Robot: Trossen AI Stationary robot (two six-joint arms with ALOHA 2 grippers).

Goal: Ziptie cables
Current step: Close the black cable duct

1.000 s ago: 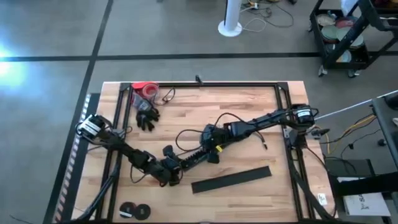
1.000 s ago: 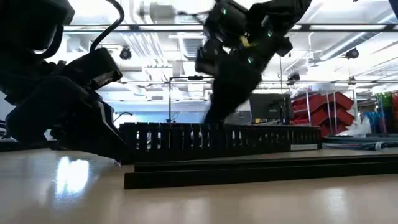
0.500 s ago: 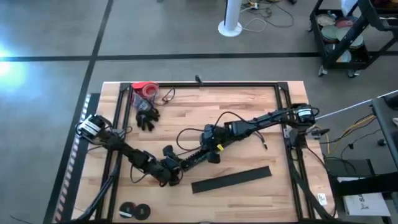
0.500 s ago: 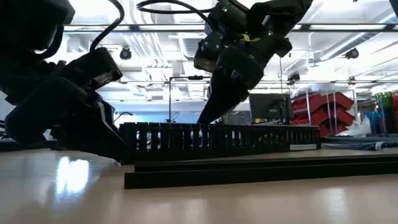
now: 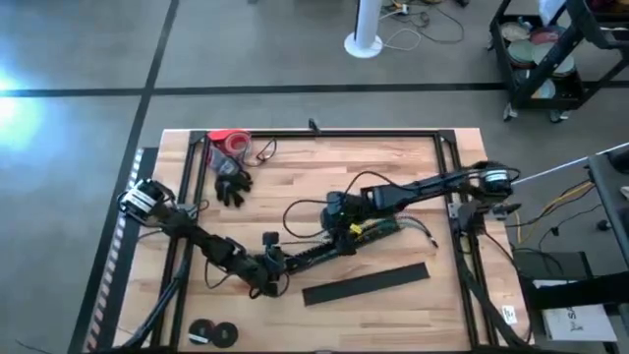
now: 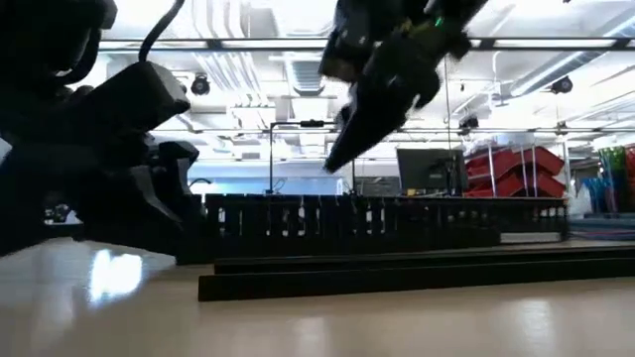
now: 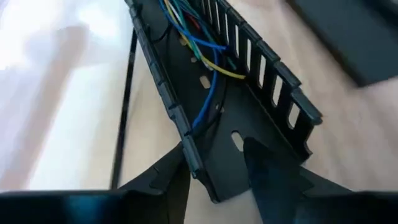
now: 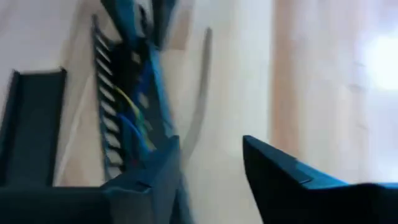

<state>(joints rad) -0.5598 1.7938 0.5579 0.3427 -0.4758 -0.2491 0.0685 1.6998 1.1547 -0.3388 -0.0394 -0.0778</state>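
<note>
Both arms are dark, jointed and slim, each ending in two black wedge-shaped fingers. The left arm (image 5: pixel 201 246) carries a white-marked block on its base joint at 9 o'clock of the table. The right arm (image 5: pixel 423 187) has a similar pale-marked joint at 3 o'clock, a looping black cable along it, and a yellow label near its wrist
</note>
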